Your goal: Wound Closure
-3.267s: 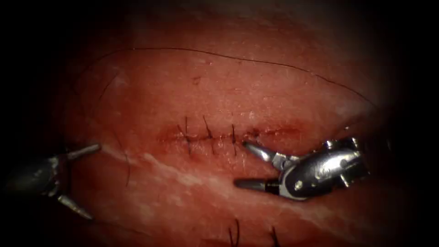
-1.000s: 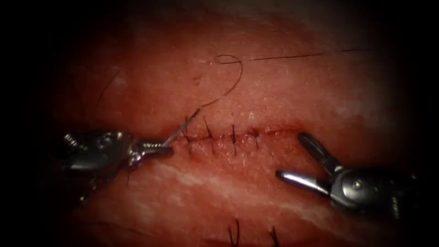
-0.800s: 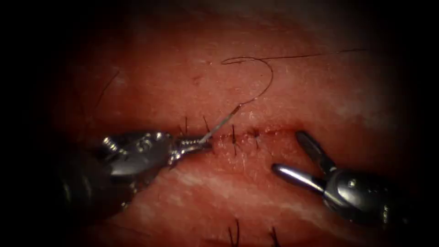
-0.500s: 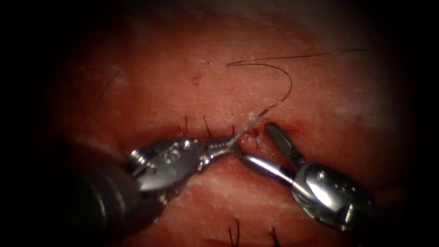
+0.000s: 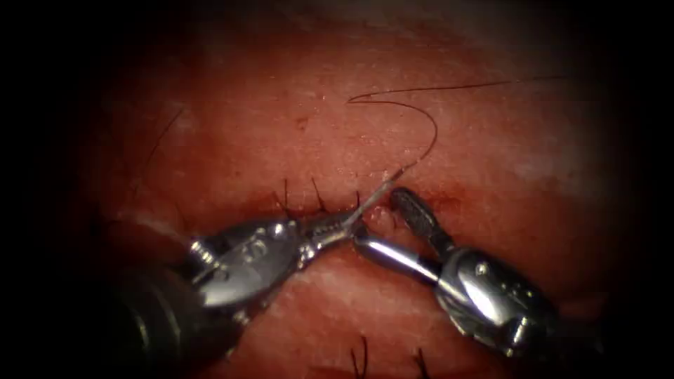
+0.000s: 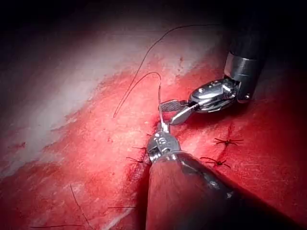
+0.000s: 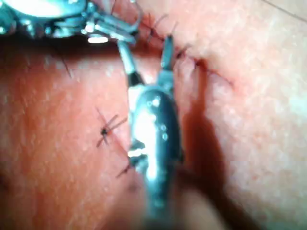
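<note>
Surgical training lab, a slab of tissue (image 5: 491, 140) lit by an endoscope with dark surround, a stitched cut (image 5: 316, 207) across it, two metal wristed end effectors, left (image 5: 349, 223) and right (image 5: 382, 221), black thread (image 5: 421, 126) on the surface

Left tool (image 5: 345, 226) now over stitched part of cut (image 5: 449, 200), jaws clamped on needle (image 5: 370, 199); 3.3 s ago it sat at far left edge with jaws spread, holding nothing. Needle travels rightward with it along suture line, off tissue surface. Right tool (image 5: 382, 223) shifts from lower right toward cut, open jaws now straddling needle just beside left tool's tip. Thread (image 5: 414, 116), earlier one long arc across upper tissue, now curls into tight hook above cut, trailing from needle's end.
</note>
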Action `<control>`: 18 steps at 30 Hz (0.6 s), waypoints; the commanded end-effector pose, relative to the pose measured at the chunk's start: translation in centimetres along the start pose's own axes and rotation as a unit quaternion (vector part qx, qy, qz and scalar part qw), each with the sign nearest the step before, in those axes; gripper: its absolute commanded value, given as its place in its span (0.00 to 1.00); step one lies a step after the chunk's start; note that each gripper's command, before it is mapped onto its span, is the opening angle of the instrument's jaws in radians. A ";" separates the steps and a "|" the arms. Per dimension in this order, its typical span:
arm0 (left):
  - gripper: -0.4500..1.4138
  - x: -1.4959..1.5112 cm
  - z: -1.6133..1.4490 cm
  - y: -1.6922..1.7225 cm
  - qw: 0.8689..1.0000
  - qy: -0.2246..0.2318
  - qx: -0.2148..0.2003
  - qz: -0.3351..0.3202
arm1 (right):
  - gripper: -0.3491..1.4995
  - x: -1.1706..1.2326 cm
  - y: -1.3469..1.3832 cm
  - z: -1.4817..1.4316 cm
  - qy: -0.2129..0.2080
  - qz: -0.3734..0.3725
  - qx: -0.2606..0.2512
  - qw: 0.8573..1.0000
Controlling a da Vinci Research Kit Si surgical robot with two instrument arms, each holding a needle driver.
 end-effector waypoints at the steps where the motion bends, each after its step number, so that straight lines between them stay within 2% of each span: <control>1: 0.00 -0.09 0.09 0.01 1.000 -0.001 -0.002 -0.001 | 0.77 -0.06 -0.08 -0.05 -0.003 0.003 0.003 1.000; 3: 0.00 -0.11 0.09 0.00 1.000 -0.001 -0.002 0.000 | 0.77 0.00 -0.12 -0.06 -0.004 0.005 0.006 1.000; 18: 0.00 -0.17 0.11 0.00 1.000 0.000 -0.001 0.002 | 0.76 -0.01 -0.16 -0.01 -0.003 0.005 0.013 1.000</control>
